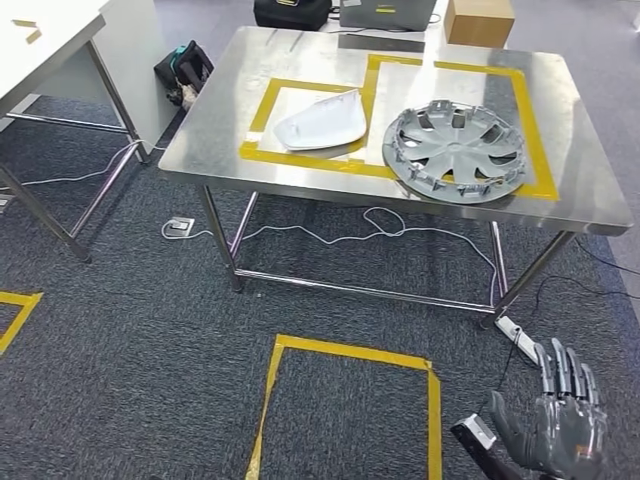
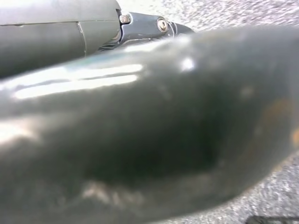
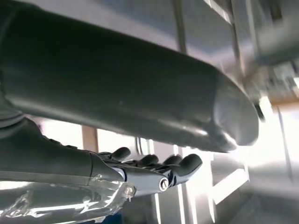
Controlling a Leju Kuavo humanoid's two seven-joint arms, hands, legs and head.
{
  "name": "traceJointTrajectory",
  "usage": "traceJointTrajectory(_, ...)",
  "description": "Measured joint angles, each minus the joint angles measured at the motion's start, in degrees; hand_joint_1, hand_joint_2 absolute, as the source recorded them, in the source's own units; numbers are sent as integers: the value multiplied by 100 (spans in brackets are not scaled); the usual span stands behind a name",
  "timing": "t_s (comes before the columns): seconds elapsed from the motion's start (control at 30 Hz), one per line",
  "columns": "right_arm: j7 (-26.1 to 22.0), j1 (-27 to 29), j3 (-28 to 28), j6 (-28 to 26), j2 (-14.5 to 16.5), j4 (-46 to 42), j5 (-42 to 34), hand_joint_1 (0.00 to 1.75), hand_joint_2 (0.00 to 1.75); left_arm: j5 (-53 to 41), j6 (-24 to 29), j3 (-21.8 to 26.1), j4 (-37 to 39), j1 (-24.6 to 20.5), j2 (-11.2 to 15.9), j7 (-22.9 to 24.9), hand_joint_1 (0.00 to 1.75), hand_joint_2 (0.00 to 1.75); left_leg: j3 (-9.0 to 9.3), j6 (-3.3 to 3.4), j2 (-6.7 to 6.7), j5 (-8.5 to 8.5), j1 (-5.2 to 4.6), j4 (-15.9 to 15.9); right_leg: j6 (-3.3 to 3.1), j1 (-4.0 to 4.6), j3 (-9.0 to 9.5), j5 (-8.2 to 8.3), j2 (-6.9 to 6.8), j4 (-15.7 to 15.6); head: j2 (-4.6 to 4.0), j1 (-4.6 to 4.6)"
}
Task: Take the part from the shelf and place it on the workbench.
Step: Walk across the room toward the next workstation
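The right hand (image 1: 562,425) hangs low over the carpet, its fingers (image 1: 564,372) straight, apart and holding nothing. Well beyond the fingertips, on the steel worktop (image 1: 589,180), a white mirror cover (image 1: 321,122) and a grey hubcap (image 1: 453,150) each lie inside a yellow-taped box. The left hand's (image 2: 148,28) finger state I cannot tell.

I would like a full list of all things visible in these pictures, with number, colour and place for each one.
Workbench: one, steel, centre, with yellow tape boxes on top.
Mirror cover: one, white, in the left tape box on the workbench.
Hubcap: one, silver, in the right tape box on the workbench.
Cardboard box: one, brown, behind the workbench.
Black bag: one, behind the workbench.
White table: one, far left.
Bag: one, black and teal, on the floor beside the white table.
Cable: one, white, on the carpet under the workbench.
Power strip: one, white, by the right workbench leg.
Floor tape squares: two, yellow, near carpet.
Right hand: one, grey, low right, fingers apart, holding nothing.
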Motion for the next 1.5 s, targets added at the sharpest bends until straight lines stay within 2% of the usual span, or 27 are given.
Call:
traceJointTrajectory(0.1, -451, -19, -459, -3, 438, 574, -245, 0, 0, -26, 45, 16, 0, 12, -39, 32, 0, 0, -65, -22, -11, 54, -49, 25, -99, 32, 790, 365, -1, -1146, 0, -3)
traceJointTrajectory(0.17, -743, -105, -805, -19, 715, 980, -276, 0, 0, -51, 83, 24, 0, -1, -56, 54, 0, 0, -109, -75, -25, 91, -62, 49, -172, 67, 1070, 438, -5, -1622, 0, -12)
traceJointTrajectory(0.23, -1115, -196, -1305, -34, 1054, 1478, -207, 0, 0, -76, 125, 39, 0, -17, -62, 75, 0, 0, -153, -134, -53, 138, -57, 60, -235, 79, 1060, 466, -38, -1670, 0, -14)
traceJointTrajectory(0.3, -1383, -274, -1825, -36, 1372, 1870, -106, 0, 0, -91, 155, 56, 0, -2, -77, 87, 0, 0, -230, -204, -78, 50, -50, 175, -306, 54, 1028, 518, -98, -1693, 0, -24)
traceJointTrajectory(0.33, -1492, -335, -2072, -37, 1516, 2061, 3, 0, 0, -100, 175, 66, 0, 9, -83, 96, 0, 0, -334, -248, -82, -107, -37, 394, -339, 37, 1002, 546, -123, -1706, 0, -37)
traceJointTrajectory(0.43, -1563, -647, -2869, -36, 1834, 2872, 657, 0, 0, -120, 264, 104, 0, 17, -101, 161, 0, 0, -829, -364, -78, -693, 38, 1496, -374, 30, 900, 606, -202, -1707, 0, -61)
traceJointTrajectory(0.47, -1426, -761, -3159, -36, 1898, 3276, 906, 0, 0, -123, 300, 118, 0, 15, -109, 193, 0, 0, -912, -386, -75, -741, 59, 1701, -370, 28, 877, 620, -250, -1705, 0, -62)
traceJointTrajectory(0.5, -1234, -862, -3414, -35, 1944, 3705, 1109, 0, 0, -127, 334, 133, 0, 17, -118, 224, 0, 0, -898, -404, -64, -684, 79, 1710, -362, 23, 861, 629, -303, -1701, 0, -61)
traceJointTrajectory(0.57, -776, -1038, -3723, -35, 1971, 4593, 1301, 0, 0, -148, 392, 166, 0, 21, -132, 291, 0, 0, -567, -439, 49, -329, 112, 1133, -333, 9, 841, 641, -414, -1680, 0, -61)
traceJointTrajectory(0.6, -587, -1119, -3803, -36, 1973, 4970, 1322, 0, 0, -162, 413, 181, 0, 13, -143, 322, 0, 0, -352, -457, 201, -168, 121, 724, -305, 16, 829, 638, -464, -1652, 0, -67)
traceJointTrajectory(0.67, -251, -1297, -3927, -33, 1993, 5680, 1344, 0, 0, -197, 455, 212, -1, -33, -157, 391, 0, 0, -112, -405, 396, -22, 118, 208, -235, 43, 794, 630, -565, -1593, 0, -74)
traceJointTrajectory(0.7, -97, -1387, -3967, -25, 2009, 5984, 1350, 0, 0, -211, 471, 227, -2, -51, -164, 425, 0, 0, -112, -356, 407, -26, 109, 144, -201, 56, 782, 627, -623, -1571, 0, -69)
traceJointTrajectory(0.73, 51, -1479, -3991, -5, 2032, 6274, 1356, 0, 0, -224, 486, 242, -2, -53, -165, 459, 0, 0, -142, -289, 327, -21, 102, 153, -172, 55, 780, 630, -684, -1566, 0, -62)
traceJointTrajectory(0.77, 176, -1565, -4001, 26, 2053, 6532, 1356, 0, 0, -233, 499, 255, -2, -40, -172, 486, 0, 0, -163, -243, 267, -5, 105, 154, -136, 43, 772, 611, -661, -1548, 0, -51)
traceJointTrajectory(0.8, 265, -1638, -4012, 57, 2076, 6754, 1347, 0, 0, -237, 509, 265, -1, -26, -176, 509, 0, 0, -173, -202, 211, 16, 110, 152, -102, 29, 744, 543, -555, -1479, 0, -43)
traceJointTrajectory(0.83, 326, -1694, -4029, 85, 2098, 6948, 1334, 0, 0, -238, 522, 275, -1, -23, -180, 526, 0, 0, -186, -160, 151, 43, 118, 147, -75, 16, 670, 403, -396, -1297, 0, -36)
traceJointTrajectory(0.9, 392, -1747, -4072, 115, 2124, 7253, 1295, 0, 0, -239, 549, 294, -2, -45, -183, 543, 0, 0, -233, -99, 12, 89, 116, 149, -55, 6, 371, -32, -86, -571, 0, -21)
traceJointTrajectory(0.97, 418, -1774, -4125, 139, 2132, 7478, 1232, 0, 0, -240, 575, 313, -2, -59, -183, 550, 0, 0, -279, -74, -164, 126, 96, 154, -71, 9, 101, -303, -7, 99, 0, -19)
traceJointTrajectory(1.0, 422, -1794, -4159, 153, 2139, 7566, 1187, 0, 0, -241, 584, 325, -2, -51, -187, 555, 0, 0, -290, -77, -251, 139, 89, 157, -85, 10, 99, -267, 6, 141, 0, -18)
traceJointTrajectory(1.07, 424, -1843, -4228, 185, 2155, 7689, 1101, 0, 0, -243, 593, 348, -2, -33, -199, 565, 0, 0, -296, -98, -422, 158, 87, 167, -124, 7, 415, 78, 95, -431, 0, -18)
traceJointTrajectory(1.13, 425, -1890, -4289, 229, 2172, 7793, 1056, 0, 0, -255, 596, 364, -2, -39, -211, 571, 0, 0, -320, -136, -579, 172, 83, 191, -158, -20, 810, 344, 387, -1208, 0, -21)
traceJointTrajectory(1.2, 421, -1924, -4326, 270, 2193, 7876, 1047, 0, 0, -278, 600, 379, -2, -51, -214, 580, 0, 0, -381, -205, -714, 198, 94, 211, -177, -30, 956, 366, 552, -1507, 0, -26)
traceJointTrajectory(1.27, 410, -1941, -4342, 289, 2216, 7924, 1047, 0, 0, -296, 607, 392, -1, -37, -210, 598, 0, 0, -444, -285, -834, 232, 126, 215, -220, -27, 971, 386, 431, -1529, 0, -23)
traceJointTrajectory(1.33, 397, -1956, -4354, 294, 2234, 7950, 1045, 0, 0, -303, 613, 397, 0, -10, -220, 614, 0, 0, -545, -343, -697, 125, 122, 370, -284, -39, 977, 430, 284, -1560, 0, -49)
traceJointTrajectory(1.43, 367, -1957, -4384, 294, 2245, 7992, 1037, 0, 0, -314, 622, 398, 0, -41, -233, 637, 0, 0, -1020, -408, -205, -431, 111, 1365, -335, -19, 961, 453, 18, -1579, 0, -106)
traceJointTrajectory(1.47, 356, -1956, -4392, 294, 2246, 8008, 1031, 0, 0, -318, 627, 398, 0, -58, -235, 643, 0, 0, -1173, -426, -125, -564, 119, 1701, -340, -11, 955, 452, -83, -1578, 0, -107)
traceJointTrajectory(1.5, 344, -1959, -4398, 294, 2246, 8020, 1022, 0, 0, -321, 632, 398, 0, -63, -237, 649, 0, 0, -1238, -438, -88, -586, 129, 1859, -340, -8, 951, 450, -178, -1577, 0, -107)
